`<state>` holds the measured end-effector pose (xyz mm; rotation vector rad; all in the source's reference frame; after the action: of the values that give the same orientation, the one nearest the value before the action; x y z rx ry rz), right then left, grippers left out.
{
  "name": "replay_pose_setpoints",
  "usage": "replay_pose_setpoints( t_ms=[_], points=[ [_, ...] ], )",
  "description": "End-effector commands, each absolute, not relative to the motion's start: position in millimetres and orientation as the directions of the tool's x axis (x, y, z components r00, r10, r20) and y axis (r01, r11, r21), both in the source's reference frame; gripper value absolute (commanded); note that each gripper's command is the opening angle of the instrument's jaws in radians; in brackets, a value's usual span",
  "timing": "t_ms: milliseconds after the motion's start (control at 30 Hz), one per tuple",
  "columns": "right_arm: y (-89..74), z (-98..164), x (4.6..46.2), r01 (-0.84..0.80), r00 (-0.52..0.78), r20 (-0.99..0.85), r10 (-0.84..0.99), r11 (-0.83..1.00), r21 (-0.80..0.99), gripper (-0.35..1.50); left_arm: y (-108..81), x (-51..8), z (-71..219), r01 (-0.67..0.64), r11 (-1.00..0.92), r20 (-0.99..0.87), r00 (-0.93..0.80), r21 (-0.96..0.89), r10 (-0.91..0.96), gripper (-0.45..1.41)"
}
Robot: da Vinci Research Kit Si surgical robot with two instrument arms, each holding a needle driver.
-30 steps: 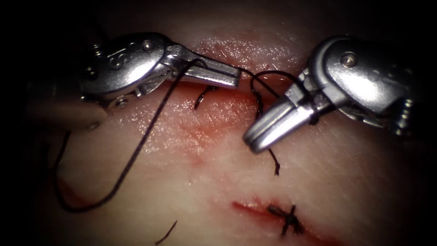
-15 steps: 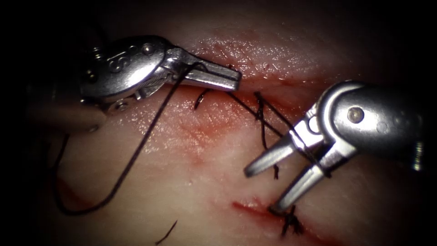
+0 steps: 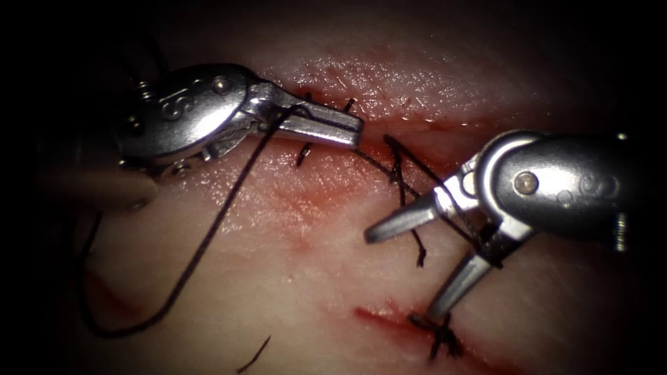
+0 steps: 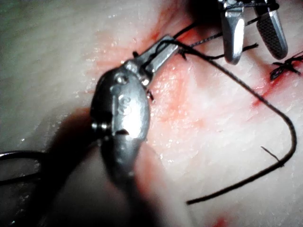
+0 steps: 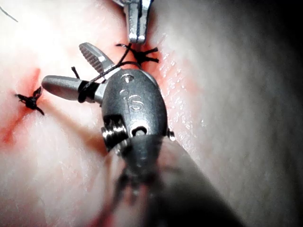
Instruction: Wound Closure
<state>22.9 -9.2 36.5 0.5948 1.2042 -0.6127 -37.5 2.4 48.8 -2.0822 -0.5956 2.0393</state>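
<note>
Left tool's fingers [image 3: 326, 125] clench dark thread [image 3: 201, 243]; right tool's fingers [image 3: 417, 267] spread, thread wrapped behind them. Advise steady tension, wraps kept seated. Needle seen at the left edge of the left wrist view.

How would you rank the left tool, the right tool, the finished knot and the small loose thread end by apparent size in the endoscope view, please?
1. Left tool, jaws shut on the thread, and right tool, jaws open with thread looped around them: alike, not ranked.
2. Finished knot.
3. Loose thread end, slightly smaller.

No needle seen in the endoscope view.
</note>
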Motion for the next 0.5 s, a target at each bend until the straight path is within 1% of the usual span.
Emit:
replay_pose_setpoints(
  t_ms=[33, 100, 133, 167, 200, 333, 500],
  points=[
    [-8.8, 37.2, 23.6, 0.714, 0.247, -0.960, -0.128, 0.695, 0.091, 0.64, 2.5, -38.0, 49.3, 0.167, -0.907, -0.920, -0.012, -0.387, 0.391, -0.45],
    [-8.8, 37.6, 23.6, 0.717, 0.249, -0.958, -0.140, 0.692, 0.085, 0.51, 2.4, -37.9, 49.2, 0.167, -0.907, -0.920, -0.012, -0.387, 0.391, -0.45],
    [-8.8, 37.7, 23.5, 0.717, 0.252, -0.957, -0.143, 0.691, 0.085, 0.37, 2.4, -37.9, 49.2, 0.167, -0.907, -0.920, -0.012, -0.387, 0.391, -0.45],
    [-8.8, 37.8, 23.5, 0.720, 0.257, -0.955, -0.150, 0.689, 0.085, 0.17, 2.3, -37.9, 49.1, 0.167, -0.907, -0.920, -0.012, -0.388, 0.391, -0.45],
    [-8.7, 37.9, 23.4, 0.722, 0.266, -0.950, -0.162, 0.687, 0.085, -0.35, 2.2, -37.9, 49.1, 0.167, -0.907, -0.920, -0.013, -0.388, 0.391, -0.45],
    [-8.2, 37.9, 23.0, 0.737, 0.283, -0.942, -0.179, 0.670, 0.093, -0.35, 1.7, -37.7, 48.6, 0.168, -0.906, -0.920, -0.014, -0.388, 0.391, -0.45],
    [-7.0, 37.2, 22.9, 0.712, 0.287, -0.944, -0.161, 0.695, 0.098, -0.35, 0.2, -37.7, 47.6, 0.163, -0.908, -0.921, -0.019, -0.387, 0.389, -0.45]
  ],
)
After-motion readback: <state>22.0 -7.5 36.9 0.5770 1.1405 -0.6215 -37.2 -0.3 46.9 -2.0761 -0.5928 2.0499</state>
